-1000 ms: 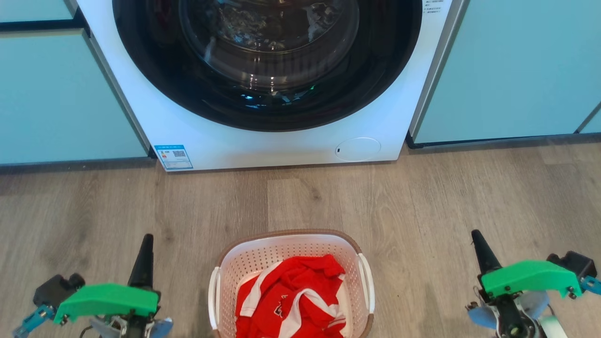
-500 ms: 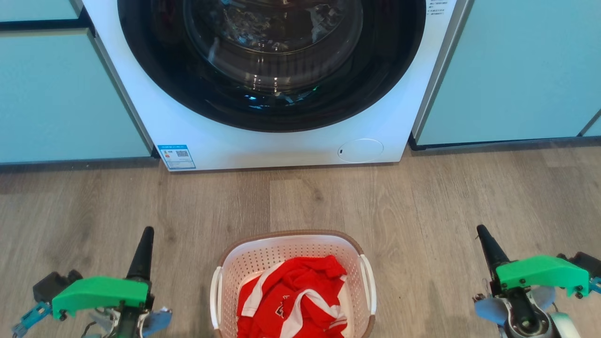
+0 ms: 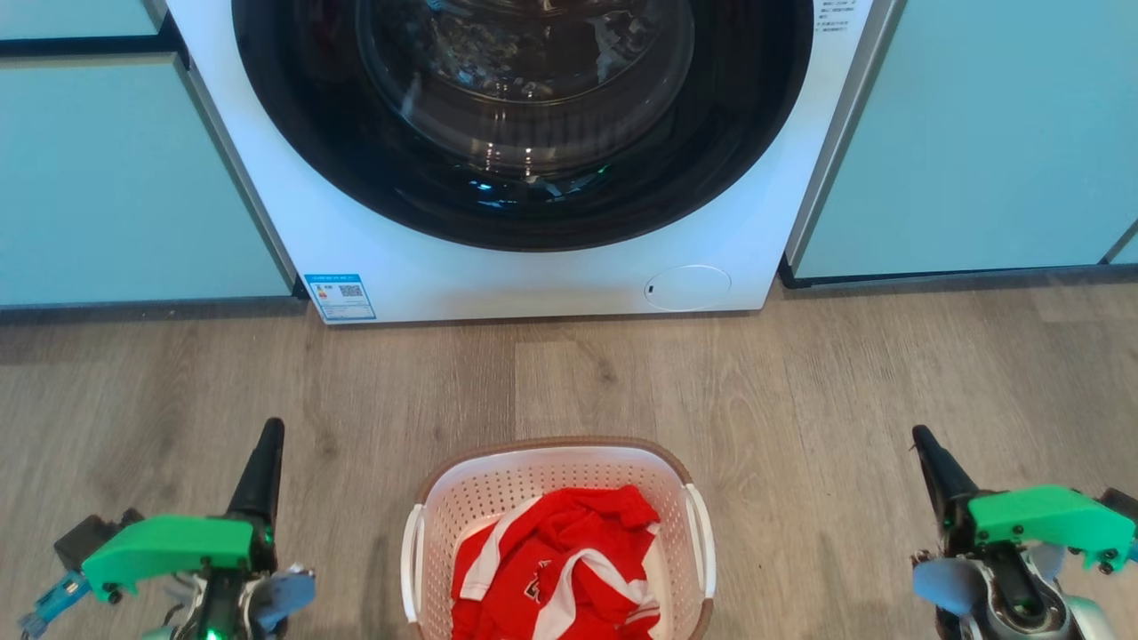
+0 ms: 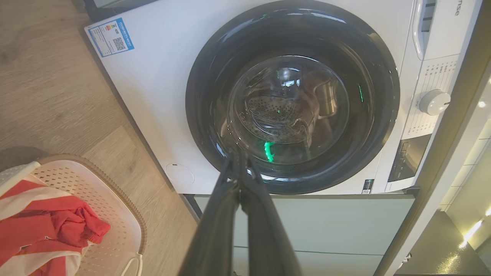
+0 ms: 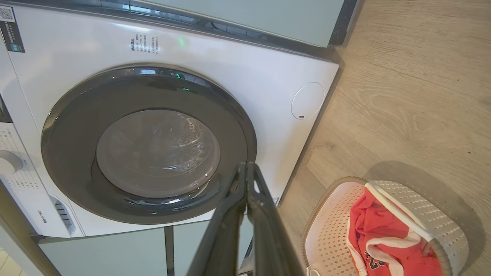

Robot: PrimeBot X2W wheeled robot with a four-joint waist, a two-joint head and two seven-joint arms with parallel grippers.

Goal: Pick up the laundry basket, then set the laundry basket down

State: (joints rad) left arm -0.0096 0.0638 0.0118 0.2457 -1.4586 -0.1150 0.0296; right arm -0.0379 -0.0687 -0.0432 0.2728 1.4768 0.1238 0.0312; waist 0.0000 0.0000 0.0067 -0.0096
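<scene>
At far left of the head view, pale teal cabinet front (image 3: 107, 178) above wood-plank floor (image 3: 622, 373). Lower left, left pincer (image 3: 269, 431) under a green housing (image 3: 169, 544), two long dark fingers clenched tip to tip on nothing, pointing up-frame toward a white front-loading washing machine (image 3: 400, 249), well apart from the laundry basket (image 3: 533, 480). Next along, blue label (image 3: 340, 296) at the machine's bottom left corner, round dark door (image 3: 524, 116) closed, glass glinting. Centred at the bottom edge, laundry basket standing on the floor between the two pincers, in front of the washing machine and apart from it: white perforated walls, brown woven-look rim, white handles on either side, near end cut off by the frame. Inside, a crumpled red-and-white garment (image 3: 560, 569) heaped toward the near end. Right of that, round white cover (image 3: 686, 286) low on the machine's front. Lower right, right pincer (image 3: 921, 437), likewise clenched and empty under its own green housing, well clear of the basket. Far right, a second teal cabinet front. Seen from either wrist, dark fingers pressed together against the backdrop of the machine's door, basket and red garment low to one side, untouched. Left wrist view also taking in a white control dial (image 4: 434, 102) beside the door.
</scene>
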